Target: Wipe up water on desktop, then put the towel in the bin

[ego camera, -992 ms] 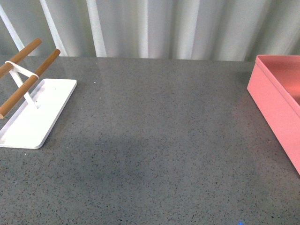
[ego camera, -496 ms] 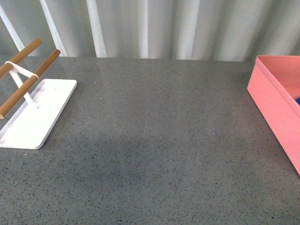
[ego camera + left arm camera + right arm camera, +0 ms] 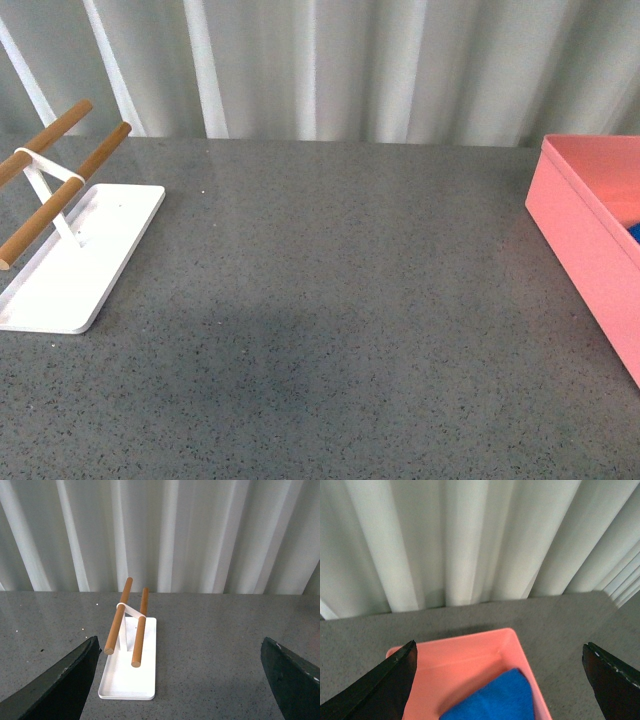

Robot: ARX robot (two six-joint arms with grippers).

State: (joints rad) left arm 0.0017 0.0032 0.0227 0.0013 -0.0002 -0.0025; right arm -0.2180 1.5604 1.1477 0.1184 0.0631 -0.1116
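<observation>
The towel (image 3: pixel 492 697) lies inside the bin (image 3: pixel 457 655), its blue bulk toward the bin's corner nearest the right arm's camera. That fits the last part of the task: to my eye the wiping is done and the cloth has been dropped where it belongs. In the front view only a sliver of blue (image 3: pixel 634 233) shows above the bin's near wall (image 3: pixel 585 260), at the picture's edge.

The right end effector (image 3: pixel 500 680) hangs above the bin with its two dark fingers (image 3: pixel 380 690) spread wide and nothing between them, which suits a hand that has let the cloth go. The left end effector (image 3: pixel 180 680) is likewise wide and empty, held well away from the bin and facing the white tray (image 3: pixel 129 675) with its two wooden rods (image 3: pixel 119 616). It has no evident part in this step and seems simply parked.

The worktop (image 3: pixel 330 290) between the tray and the bin looks bare and dry. A darker patch in front is probably shadow, though on this speckled, slightly glossy surface a thin film of water would be hard to spot.

Much is cut off. Neither arm appears in the front view. The bin runs out of that picture, so its far side and most of its floor go unseen there. In the right wrist view the towel's lower part is lost past the frame, so I cannot tell whether it lies flat or bunched.
</observation>
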